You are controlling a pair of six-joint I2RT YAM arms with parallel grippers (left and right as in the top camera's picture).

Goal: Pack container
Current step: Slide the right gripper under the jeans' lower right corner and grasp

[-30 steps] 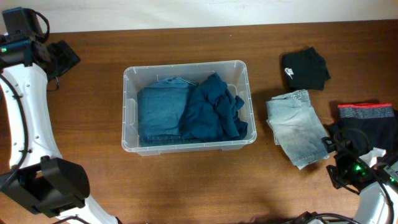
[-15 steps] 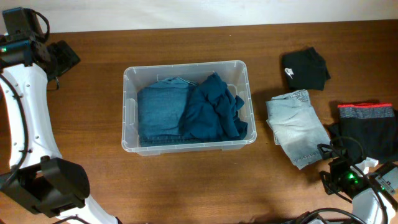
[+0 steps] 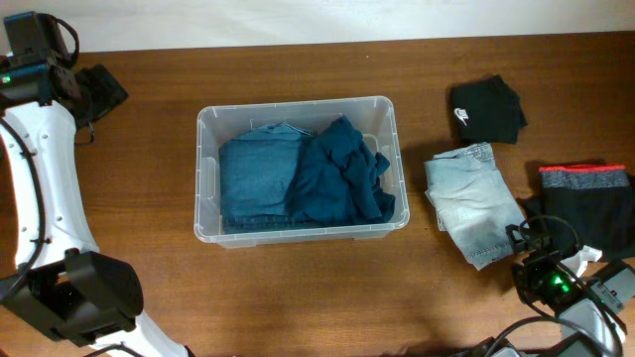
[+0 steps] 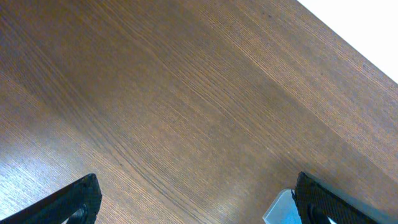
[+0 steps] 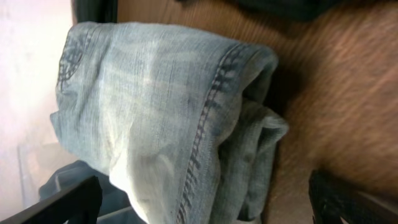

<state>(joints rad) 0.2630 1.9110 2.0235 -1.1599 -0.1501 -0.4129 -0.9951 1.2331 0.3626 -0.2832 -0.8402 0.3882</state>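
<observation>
The clear container [image 3: 298, 105] stands mid-table and holds a folded blue denim garment [image 3: 253, 178] and a dark teal garment [image 3: 342, 177]. A folded light-denim garment [image 3: 476, 203] lies to its right; it fills the right wrist view [image 5: 168, 112]. My right gripper [image 3: 524, 246] is open just at that garment's near right corner, and its fingers straddle the garment's edge [image 5: 205, 205] without gripping. My left gripper [image 3: 104, 89] is open and empty at the far left, above bare wood [image 4: 199, 205]. A corner of the container [image 4: 280, 210] shows by its right finger.
A black garment with a white logo [image 3: 486, 109] lies at the far right. A black garment with a red-and-grey band [image 3: 585, 198] lies at the right edge, next to my right arm. The table's far edge runs along the top.
My right arm has shifted a little left and toward the light-denim garment. The left arm and the clothes have not moved.
</observation>
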